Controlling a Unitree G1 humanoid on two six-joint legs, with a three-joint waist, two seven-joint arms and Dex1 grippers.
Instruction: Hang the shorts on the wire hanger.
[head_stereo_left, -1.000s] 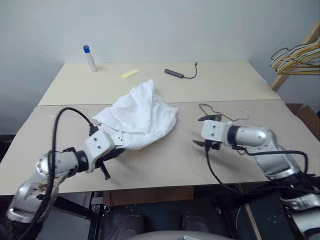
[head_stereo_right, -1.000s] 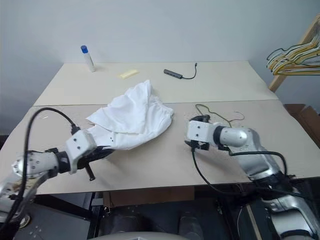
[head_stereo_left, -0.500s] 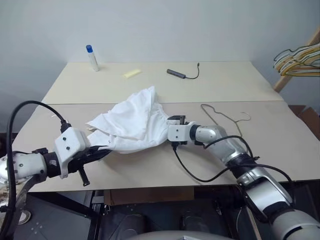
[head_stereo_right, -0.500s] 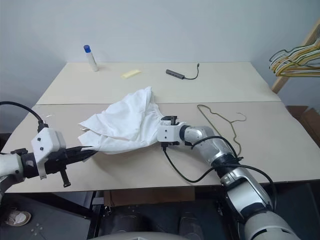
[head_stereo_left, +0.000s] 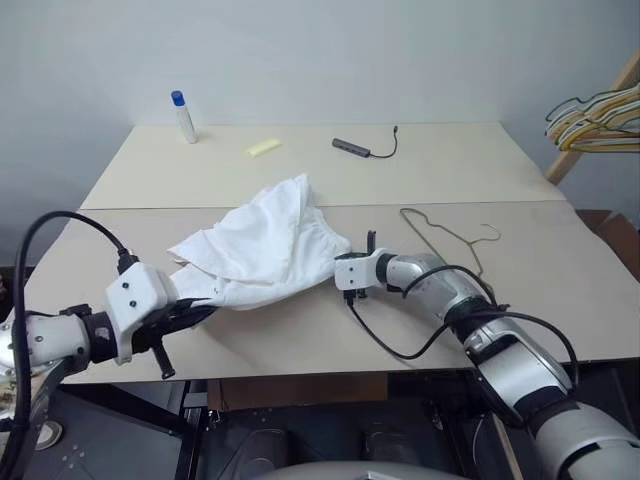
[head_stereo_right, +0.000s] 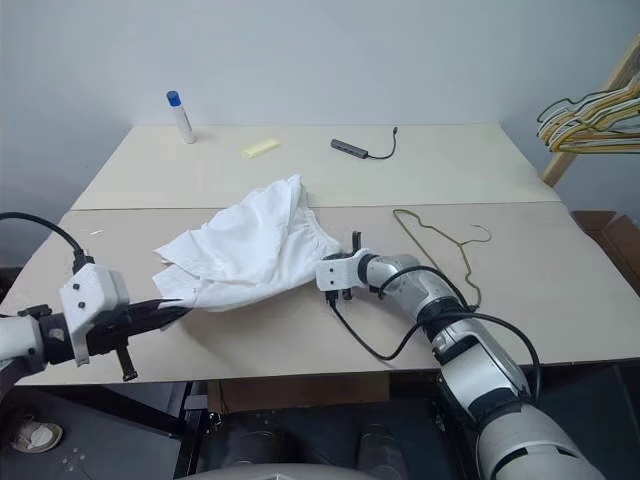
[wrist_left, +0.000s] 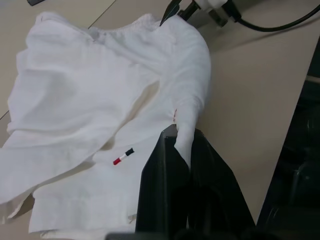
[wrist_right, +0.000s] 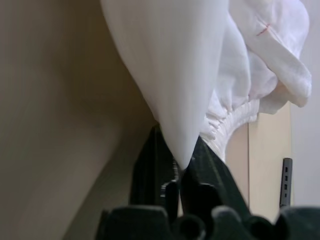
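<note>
The shorts lie crumpled in the middle of the bench, stretched between the two arms. The left gripper has its fingers pinching a fold of the cloth at one edge, and the right gripper pinches the opposite edge near the gathered waistband. The wire hanger lies flat on the bench just beyond the right arm, apart from the shorts.

White shorts, olive-grey wire hanger, beige table.

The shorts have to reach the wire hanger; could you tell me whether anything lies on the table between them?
Nothing visible does. The shorts, pinched by the left gripper and right gripper, lie beside the wire hanger, with bare table between.
</note>
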